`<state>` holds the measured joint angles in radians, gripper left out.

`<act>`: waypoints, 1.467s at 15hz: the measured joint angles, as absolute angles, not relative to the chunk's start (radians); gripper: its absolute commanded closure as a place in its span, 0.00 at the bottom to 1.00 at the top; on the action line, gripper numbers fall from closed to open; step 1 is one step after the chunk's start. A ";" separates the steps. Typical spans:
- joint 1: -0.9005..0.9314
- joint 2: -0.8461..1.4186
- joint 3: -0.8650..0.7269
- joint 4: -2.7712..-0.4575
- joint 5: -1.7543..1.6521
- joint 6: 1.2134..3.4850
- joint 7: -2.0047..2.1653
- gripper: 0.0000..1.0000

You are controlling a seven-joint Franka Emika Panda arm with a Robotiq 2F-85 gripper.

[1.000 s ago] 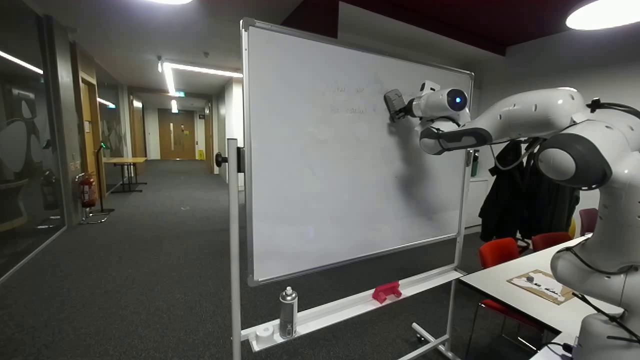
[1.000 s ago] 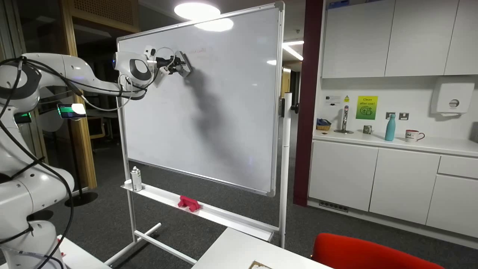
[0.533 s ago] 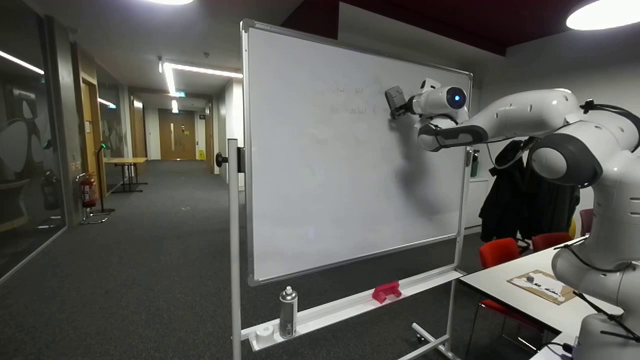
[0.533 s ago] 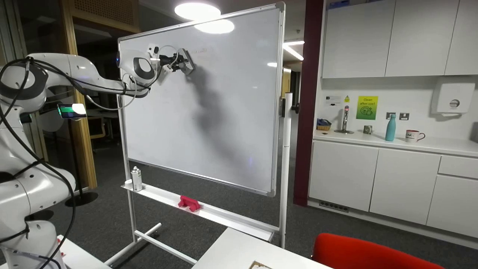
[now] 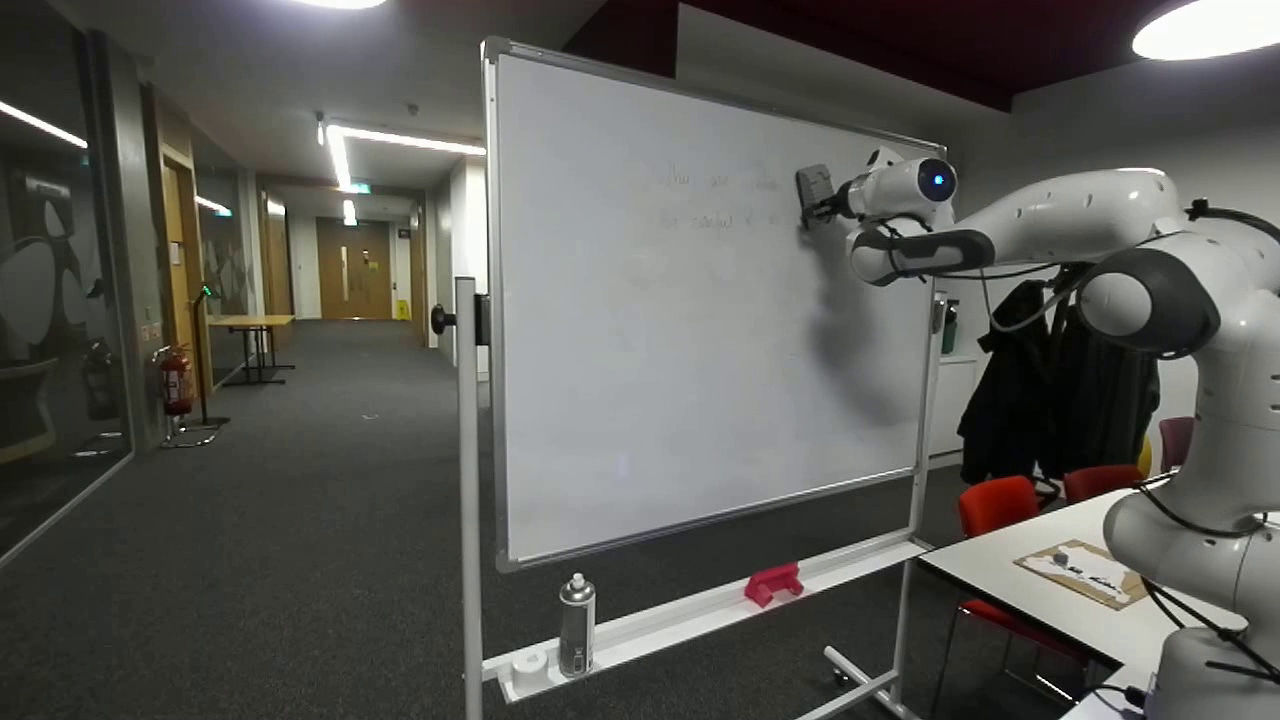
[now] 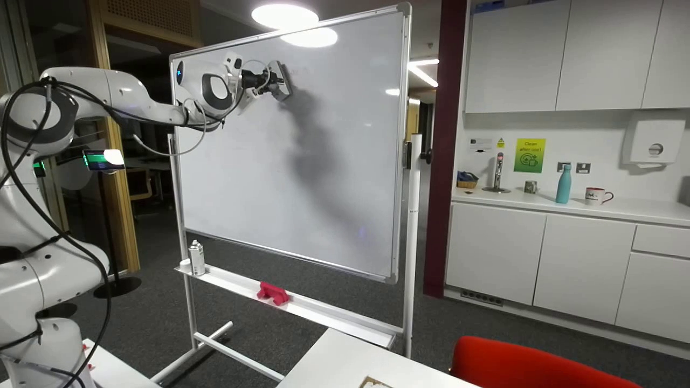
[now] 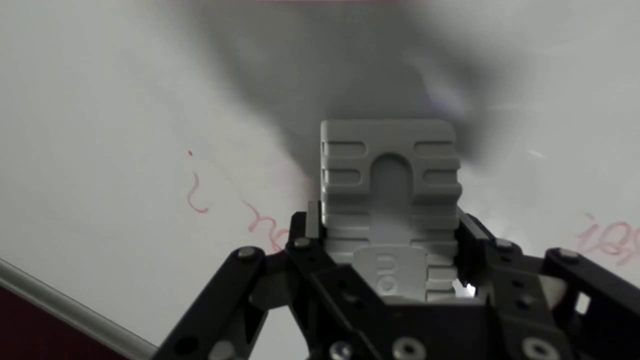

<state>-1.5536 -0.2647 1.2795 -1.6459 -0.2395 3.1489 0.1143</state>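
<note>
A: "Item one?"
B: "Gripper (image 7: 391,222), black, one. Clamped on both sides of a grey eraser (image 5: 816,190), which it holds fast."
A: "Eraser, location?"
B: "High on the whiteboard (image 5: 680,380), well above its middle. Whether it presses the surface or sits just off it, I cannot tell from here."
A: "Markings?"
B: "Writing (image 7: 620,240), red, faint, on both sides of the eraser. Shadow (image 6: 312,156), grey, running down the board below it."
A: "Ledge (image 5: 680,625) beneath the board, contents?"
B: "Spray can (image 5: 577,630), upright, one. Small white round thing (image 5: 529,668), just beside the can. Bracket (image 5: 773,585), red, well apart from both."
A: "Furniture?"
B: "Chair (image 5: 998,506), red, beside a white table (image 5: 990,545)."
</note>
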 measured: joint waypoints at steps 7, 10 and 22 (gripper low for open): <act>-1.389 -0.125 1.197 -1.563 -0.214 2.932 0.045 0.65; -1.343 -0.121 1.167 -1.545 -0.173 2.882 -0.003 0.65; -0.665 -0.089 0.719 -1.600 -0.175 2.882 -0.129 0.65</act>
